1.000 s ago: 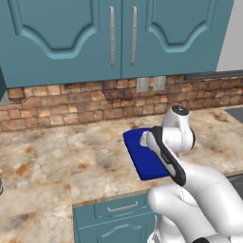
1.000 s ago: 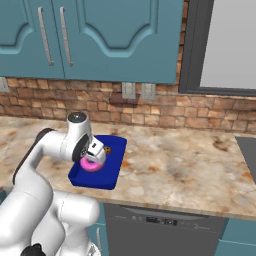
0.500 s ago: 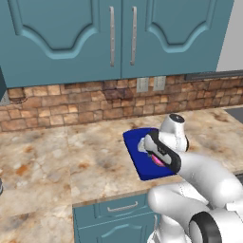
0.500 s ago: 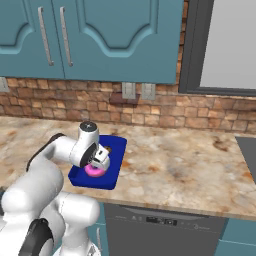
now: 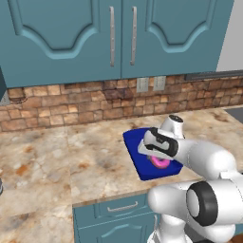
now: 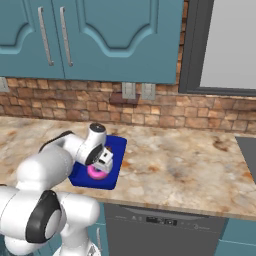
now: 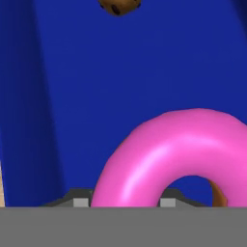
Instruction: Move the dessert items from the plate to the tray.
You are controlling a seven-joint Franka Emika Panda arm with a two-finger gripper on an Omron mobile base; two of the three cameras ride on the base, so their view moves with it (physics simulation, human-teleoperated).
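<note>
Glossy, smooth pink icing on the doughnut (image 7: pixel 169 154); matt blue tray (image 7: pixel 144 72); mottled stone-look surface (image 5: pixel 57 161); rough brick backsplash (image 5: pixel 71 102)

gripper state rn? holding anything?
Gripper: closed on the pink doughnut, low over the blue tray.

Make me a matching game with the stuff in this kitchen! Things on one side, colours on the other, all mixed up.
Things:
1. doughnut
2. tray
3. cabinet doors
4. backsplash wall

Colours:
A. teal
B. reddish-brown brick
C. bright pink
D. dark blue

Right pairs: 1-C, 2-D, 3-A, 4-B
</note>
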